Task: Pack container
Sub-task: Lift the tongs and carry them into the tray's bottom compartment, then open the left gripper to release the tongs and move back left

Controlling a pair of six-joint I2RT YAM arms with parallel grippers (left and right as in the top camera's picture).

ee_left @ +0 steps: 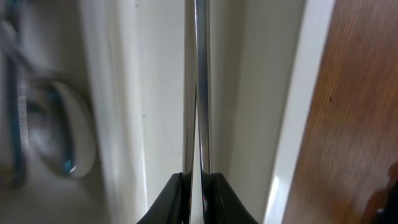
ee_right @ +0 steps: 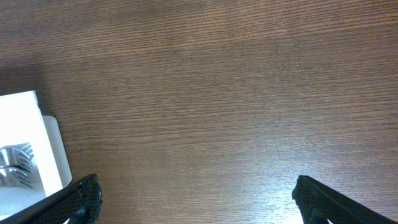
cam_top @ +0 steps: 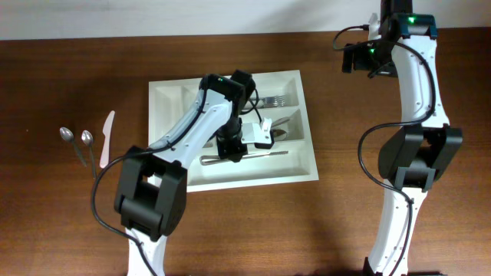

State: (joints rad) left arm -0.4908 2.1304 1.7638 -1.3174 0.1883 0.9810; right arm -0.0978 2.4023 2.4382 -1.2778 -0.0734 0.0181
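Note:
The white cutlery tray (cam_top: 307, 165) lies at the table's middle. My left gripper (cam_top: 229, 148) is down in its front wide compartment, shut on a long thin metal utensil (cam_top: 265, 154) that lies along that compartment. In the left wrist view the fingers (ee_left: 198, 186) pinch the metal strip (ee_left: 200, 87) edge-on, beside the tray's rim (ee_left: 298, 112). Forks (cam_top: 276, 100) lie in the back compartment and a spoon (cam_top: 281, 123) in the middle one. My right gripper (ee_right: 196, 199) is open and empty over bare wood, right of the tray's corner (ee_right: 25, 124).
Two metal spoons (cam_top: 77, 139) and a white plastic knife (cam_top: 106, 138) lie on the table left of the tray. The right arm (cam_top: 410, 92) stands at the far right. The forks also show in the right wrist view (ee_right: 15, 165).

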